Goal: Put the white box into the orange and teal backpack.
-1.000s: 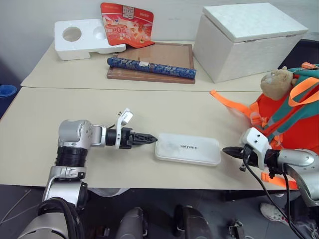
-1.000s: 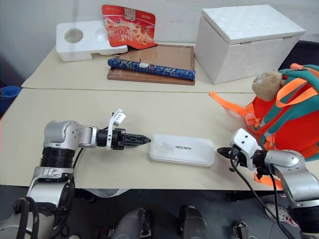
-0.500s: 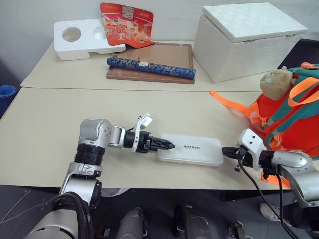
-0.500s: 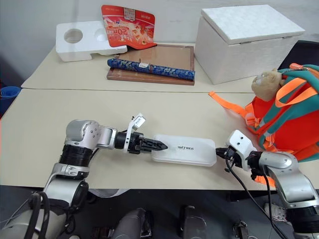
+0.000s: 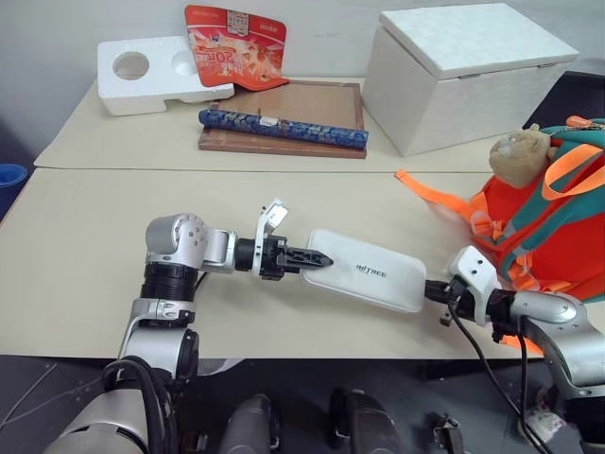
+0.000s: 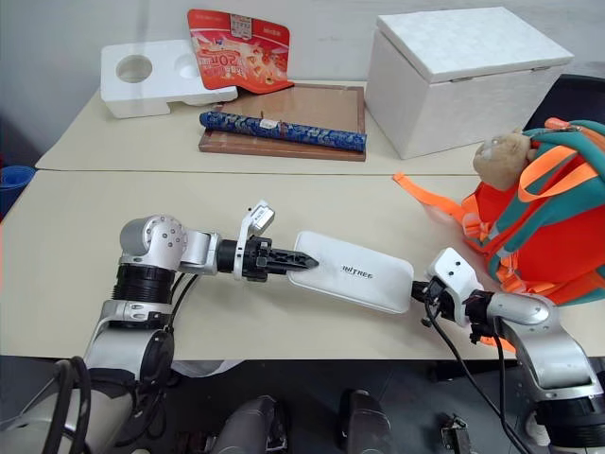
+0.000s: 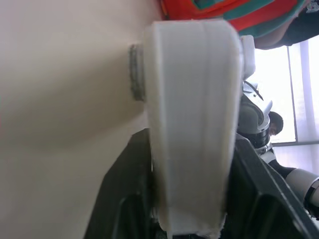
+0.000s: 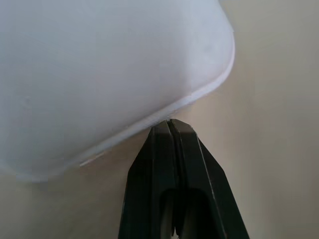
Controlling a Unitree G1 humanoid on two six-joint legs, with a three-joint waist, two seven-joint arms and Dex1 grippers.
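Note:
The white box (image 5: pixel 373 272) lies across the near table in front of me, its left end lifted off the surface and its right end down. My left gripper (image 5: pixel 317 257) is shut on that raised left end; in the left wrist view the box edge (image 7: pixel 192 124) sits between the black fingers (image 7: pixel 124 199). My right gripper (image 5: pixel 430 290) is shut, its tips touching the box's right end (image 8: pixel 99 64). The orange and teal backpack (image 5: pixel 548 236) stands at the table's right edge, a tan plush animal (image 5: pixel 518 156) on top.
An orange strap (image 5: pixel 435 194) trails from the backpack toward the box. On the far table stand a large white lidded chest (image 5: pixel 463 71), a styrofoam block (image 5: pixel 151 71), a red packet (image 5: pixel 232 43) and a wooden board (image 5: pixel 312 109) with a blue roll (image 5: pixel 284 128).
My left gripper reached the box's left end, closed on it and raised it, so the box now tilts. The right gripper stays shut at the box's right end.

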